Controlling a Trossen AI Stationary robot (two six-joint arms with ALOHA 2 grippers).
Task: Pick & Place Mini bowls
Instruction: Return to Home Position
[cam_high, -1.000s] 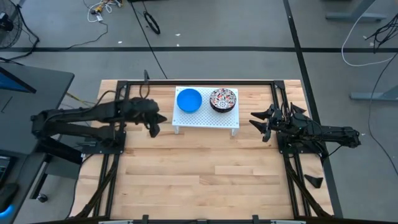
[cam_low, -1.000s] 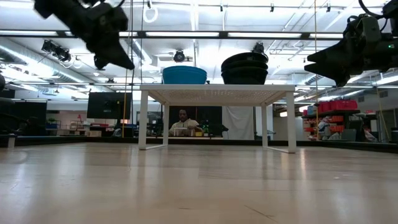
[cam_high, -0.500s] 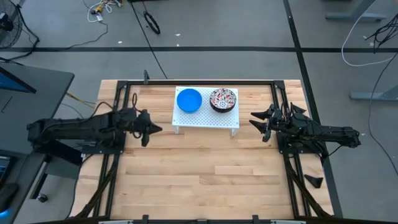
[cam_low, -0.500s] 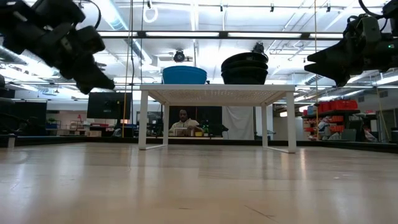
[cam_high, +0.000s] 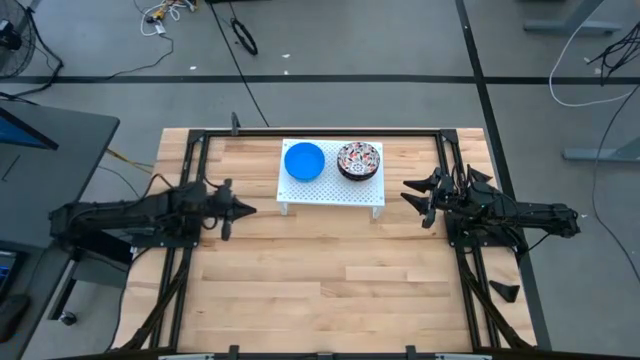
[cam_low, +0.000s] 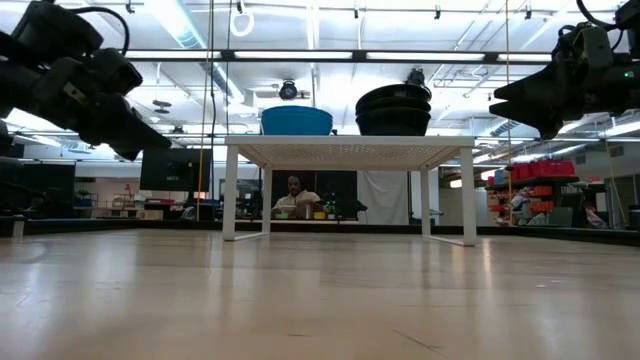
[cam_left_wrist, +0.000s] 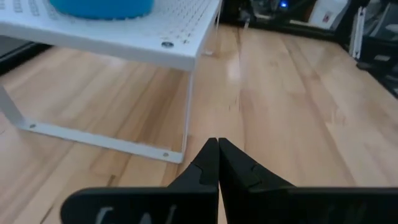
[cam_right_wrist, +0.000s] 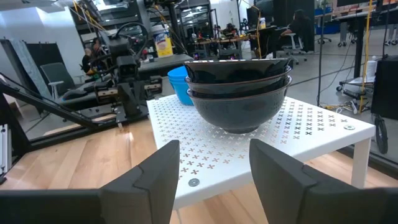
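Both grippers stand off from the white perforated rack at the far middle of the counter. My left gripper hangs above the wood to the rack's left, its fingers pressed together and holding nothing, pointing toward the rack's near-left leg. My right gripper is held to the rack's right, about half open and empty. On the rack sit the blue mini bowls at left and, just beside them at right, the nested floral mini bowls. How many blue ones are stacked I cannot tell. Bare wood lies between each gripper and the rack. A black frame rail borders the counter's far edge and sides. In the low view a person shows under the rack, beyond the counter.
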